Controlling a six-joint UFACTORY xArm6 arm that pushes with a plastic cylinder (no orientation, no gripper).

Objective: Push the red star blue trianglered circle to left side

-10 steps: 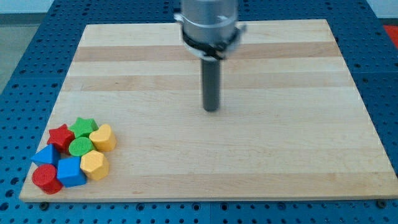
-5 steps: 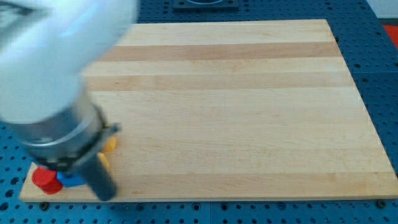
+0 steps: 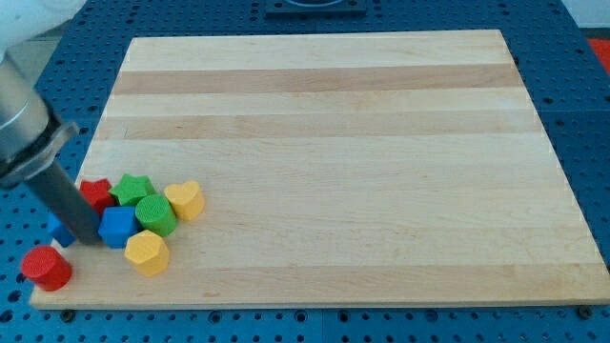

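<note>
A cluster of blocks sits at the bottom left of the wooden board (image 3: 334, 143). The red star (image 3: 96, 192) lies at the cluster's left, partly behind my rod. The blue triangle (image 3: 60, 232) peeks out just left of the rod, mostly hidden. The red circle (image 3: 46, 268) stands apart at the board's bottom-left corner. My tip (image 3: 88, 239) rests between the blue triangle and a blue block (image 3: 117, 227), just below the red star.
A green star (image 3: 133, 188), a green circle (image 3: 154, 215), a yellow heart (image 3: 184, 200) and a yellow hexagon (image 3: 146, 252) lie to the right of the tip. The arm's grey body fills the upper left corner of the view.
The arm swung from the board's middle down to the bottom left, then to the left edge. The cluster spread to the right and the red circle slid left to the corner.
</note>
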